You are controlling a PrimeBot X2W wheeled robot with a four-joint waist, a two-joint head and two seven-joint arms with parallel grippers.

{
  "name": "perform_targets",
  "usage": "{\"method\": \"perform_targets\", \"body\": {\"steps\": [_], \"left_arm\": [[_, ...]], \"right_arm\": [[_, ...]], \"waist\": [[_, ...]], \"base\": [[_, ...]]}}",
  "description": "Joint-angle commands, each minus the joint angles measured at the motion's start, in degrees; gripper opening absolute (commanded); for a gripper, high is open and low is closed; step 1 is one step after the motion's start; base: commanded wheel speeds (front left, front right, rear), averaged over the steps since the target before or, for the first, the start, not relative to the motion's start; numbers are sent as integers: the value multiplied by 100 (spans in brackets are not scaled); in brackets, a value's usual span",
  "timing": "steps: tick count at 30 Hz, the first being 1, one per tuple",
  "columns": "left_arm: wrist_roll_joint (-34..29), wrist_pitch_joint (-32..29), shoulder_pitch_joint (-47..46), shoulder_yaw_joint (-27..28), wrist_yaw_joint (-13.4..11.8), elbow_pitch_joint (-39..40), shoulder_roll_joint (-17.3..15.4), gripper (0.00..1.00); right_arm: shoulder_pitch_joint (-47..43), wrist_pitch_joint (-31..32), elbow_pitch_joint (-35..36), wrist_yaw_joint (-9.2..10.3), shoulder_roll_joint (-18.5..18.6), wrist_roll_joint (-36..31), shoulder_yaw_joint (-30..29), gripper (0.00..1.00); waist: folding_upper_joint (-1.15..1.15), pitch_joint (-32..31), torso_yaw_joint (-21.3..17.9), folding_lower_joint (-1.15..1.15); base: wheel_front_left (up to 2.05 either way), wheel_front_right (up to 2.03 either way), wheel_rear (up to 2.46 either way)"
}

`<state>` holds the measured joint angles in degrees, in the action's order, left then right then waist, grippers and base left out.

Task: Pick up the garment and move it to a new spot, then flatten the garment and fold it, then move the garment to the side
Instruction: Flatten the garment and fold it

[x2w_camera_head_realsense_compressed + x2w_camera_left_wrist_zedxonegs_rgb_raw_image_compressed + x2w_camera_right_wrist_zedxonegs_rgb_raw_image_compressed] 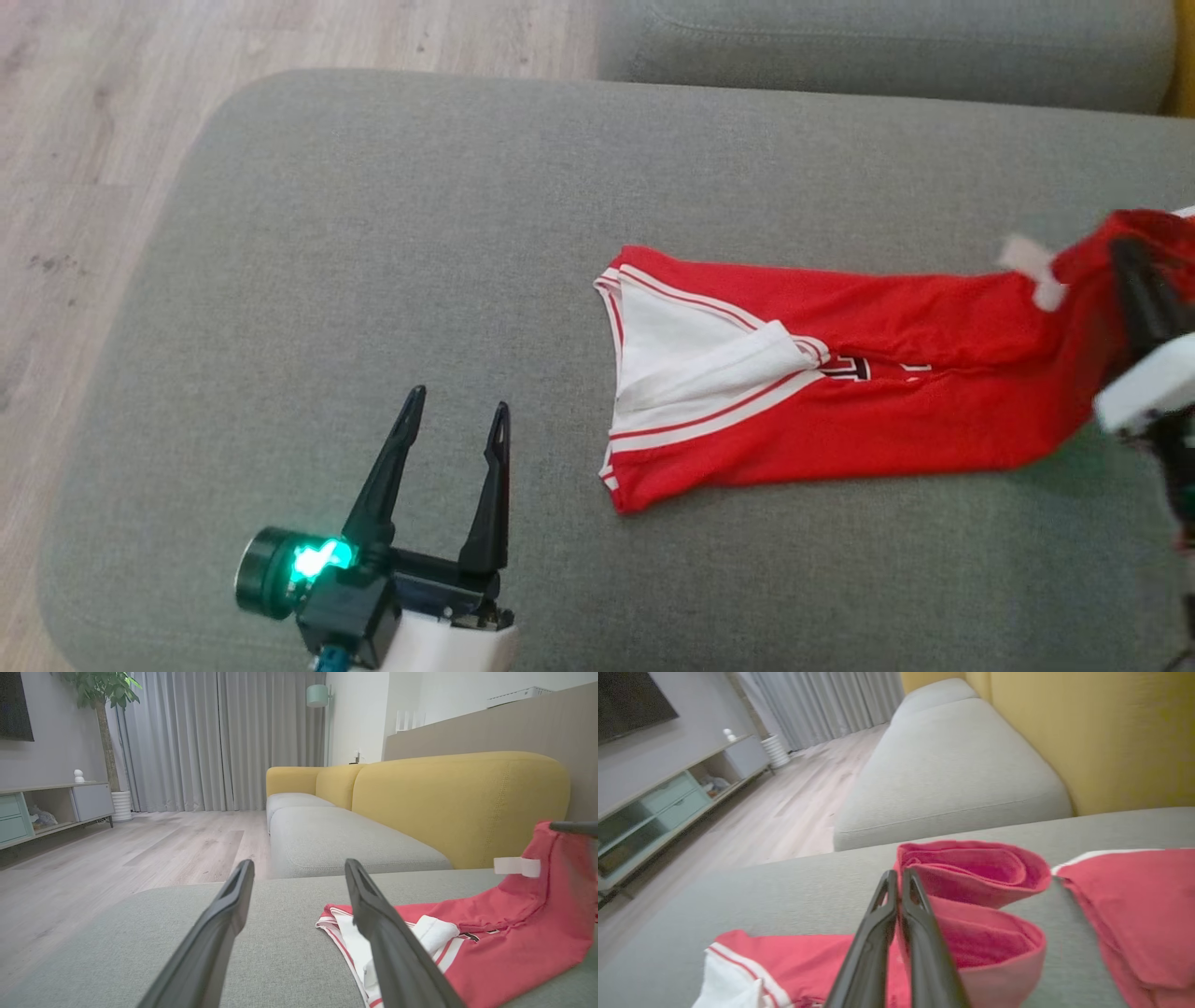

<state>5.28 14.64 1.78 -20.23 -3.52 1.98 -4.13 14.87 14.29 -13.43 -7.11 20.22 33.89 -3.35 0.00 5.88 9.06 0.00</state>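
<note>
While the red garment point(840, 392) lies stretched across the grey sofa seat point(373, 233), its right end is held raised off the cushion by the right gripper point(899, 879), whose fingers point(924, 952) are clenched on a bunched fold of the cloth. The rest of the garment is spread leftward along the seat. The white-trimmed opening point(672, 364) at its left end lies flat and is partly turned back, so that the white lining is shown. A white tag point(1032, 266) is seen sticking out near the pinched end.

The grip at one extremity is judged to be chosen so that the held end can be brought over onto the rest, the garment being folded into a shorter bundle.

The left gripper point(459, 399) is held low over bare cushion at the near left, apart from the garment, with its fingers point(383, 485) released and spread wide and nothing between them. It is judged to be kept idle while the garment is folded by the right gripper.

Flattening is done and folding is under way; the middle is rumpled and a flap is doubled over. Care is called for at the right-hand pinch, since thin cloth may slip from it.
</note>
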Motion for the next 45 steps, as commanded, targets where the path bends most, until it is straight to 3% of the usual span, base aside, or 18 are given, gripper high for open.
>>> {"method": "perform_targets", "body": {"steps": [1,12,21,29,30,31,37,45], "left_arm": [[-54,36,-23,201,-2,153,71,100],[-104,36,91,137,81,56,95,100],[-119,36,142,74,144,-24,106,100],[-114,36,116,51,152,-57,113,100],[-113,36,113,50,152,-63,114,100],[-110,36,111,53,150,-68,115,100],[-104,36,129,120,110,-73,118,100],[-143,36,268,245,42,-19,119,100]], "right_arm": [[144,32,262,-37,48,39,144,0],[330,-84,341,-37,-749,240,1441,0],[562,-374,-441,-37,-1250,425,2279,0],[870,-617,-1260,-37,-1443,524,2808,0],[911,-647,-1358,-37,-1465,543,2859,35],[953,-698,-1443,-37,-1491,570,2888,100],[1130,-1266,-1415,-37,-1483,780,3027,100],[858,-2009,-1193,-37,-743,665,2659,100]], "waist": [[0,-42,31,0],[0,-320,382,0],[0,-357,713,0],[0,-297,920,0],[0,-291,931,0],[0,-288,938,0],[0,-328,882,0],[0,-548,554,0]], "base": [[0,0,0],[0,0,0],[0,0,0],[0,0,0],[0,0,0],[0,0,0],[0,0,0],[0,0,0]]}}
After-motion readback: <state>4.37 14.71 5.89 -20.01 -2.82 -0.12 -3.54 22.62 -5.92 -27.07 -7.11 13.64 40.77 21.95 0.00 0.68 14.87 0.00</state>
